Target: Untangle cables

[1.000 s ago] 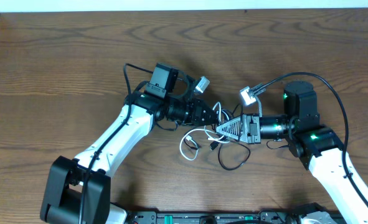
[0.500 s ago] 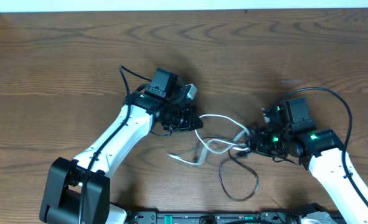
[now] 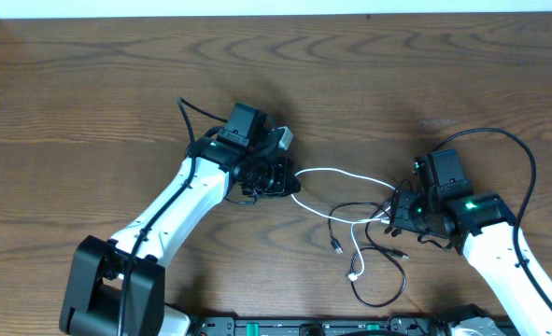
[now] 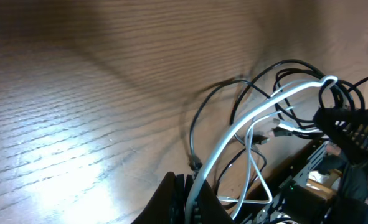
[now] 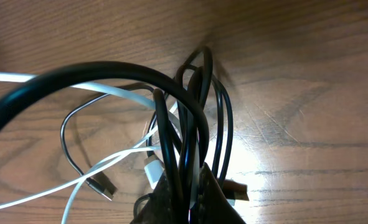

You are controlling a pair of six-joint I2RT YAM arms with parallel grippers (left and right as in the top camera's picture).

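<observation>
left hand [image 3: 283, 179]: pinching white cable [image 3: 336, 174]
right hand [image 3: 397, 213]: clamped on black cable [image 4: 193, 124]
step: seems the pulling apart; cables cross on tabletop [image 3: 117, 93] between
next: probably wider pull, then grips opened

Overhead: cables [image 3: 346, 174] span mid-frame on the table [image 3: 89, 84], from the left gripper [image 3: 290, 179] at centre-left to the right gripper [image 3: 397, 213] at right of centre. Loops lie below the span, toward lower centre, with a plug end [image 3: 354, 276] among them.

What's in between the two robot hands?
The white cable spans from the left gripper toward the right gripper, black cable looped alongside; the overhead view shows it.
</observation>
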